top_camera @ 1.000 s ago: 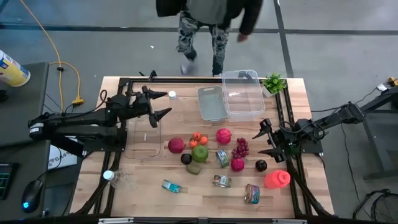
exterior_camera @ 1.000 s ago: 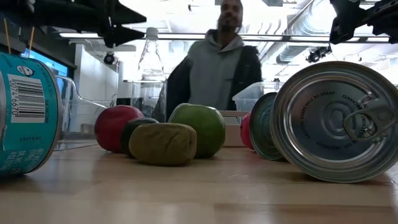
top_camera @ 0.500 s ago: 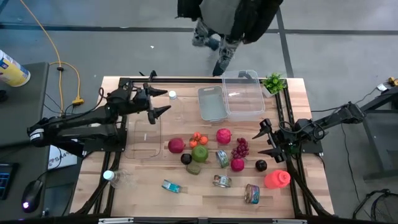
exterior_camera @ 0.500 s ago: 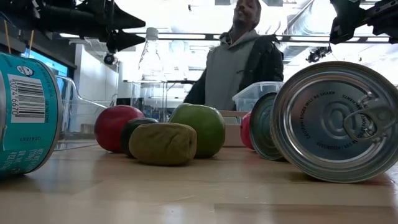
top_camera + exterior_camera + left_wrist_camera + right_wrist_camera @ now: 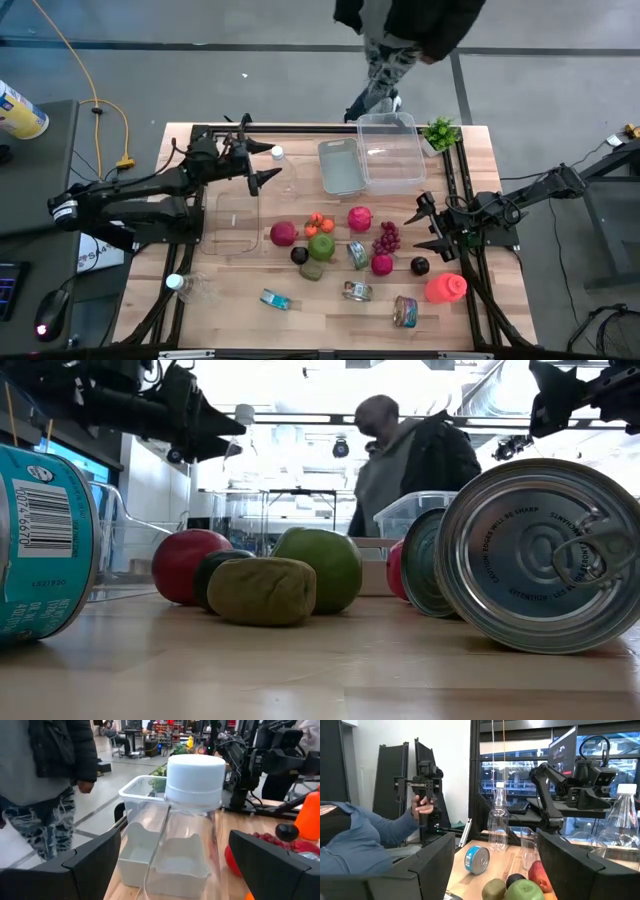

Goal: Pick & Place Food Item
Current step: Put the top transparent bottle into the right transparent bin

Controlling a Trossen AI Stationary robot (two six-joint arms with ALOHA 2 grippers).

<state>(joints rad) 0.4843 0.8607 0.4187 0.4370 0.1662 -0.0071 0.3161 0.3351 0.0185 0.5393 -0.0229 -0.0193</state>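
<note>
Metal cans (image 5: 356,291) nearest, four counted, one teal. Behind them the fruit (image 5: 321,247), loose mid-tabletop (image 5: 230,312), untouched, probably laid out for easy picking. Right fingers (image 5: 425,865) partly open, empty, hovering beside grapes (image 5: 387,238). Left fingers (image 5: 90,865) spread wide, empty, either side of a capped bottle (image 5: 195,777). One clear tub and one grey-green tub farthest.
</note>
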